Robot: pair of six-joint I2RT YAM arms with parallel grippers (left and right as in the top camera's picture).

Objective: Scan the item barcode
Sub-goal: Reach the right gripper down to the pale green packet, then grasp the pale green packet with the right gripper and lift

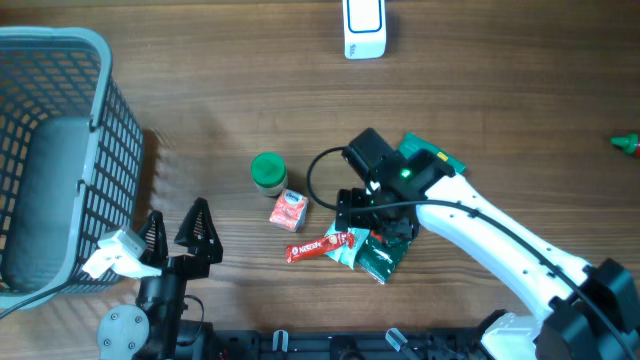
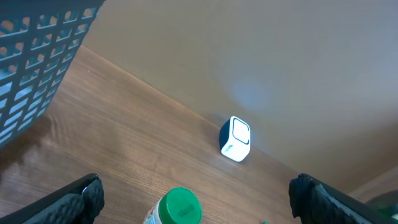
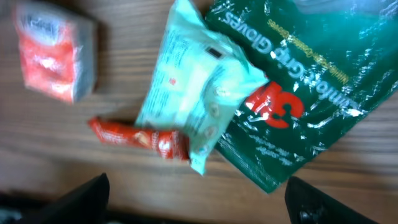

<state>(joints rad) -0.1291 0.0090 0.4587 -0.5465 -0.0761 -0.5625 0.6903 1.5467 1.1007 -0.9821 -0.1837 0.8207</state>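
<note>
A white and blue scanner [image 1: 364, 28] stands at the far edge of the table, also in the left wrist view as the scanner [image 2: 235, 139]. My right gripper [image 1: 375, 215] hangs open above a pile of items: a pale green pouch [image 3: 196, 93] lying on a dark green gloves pack [image 3: 298, 81], and a red stick sachet [image 3: 140, 138]. Nothing is between the right gripper [image 3: 199, 205] fingers. A red and white box [image 1: 288, 211] and a green-lidded jar [image 1: 268, 171] lie left of the pile. My left gripper [image 1: 178, 232] is open near the front edge. No barcode shows.
A grey-blue plastic basket [image 1: 50, 150] fills the left side, close to the left arm. A small green object [image 1: 626, 144] lies at the right edge. A black cable loops beside the right wrist. The jar's lid [image 2: 180, 206] lies just ahead of the left gripper [image 2: 196, 186].
</note>
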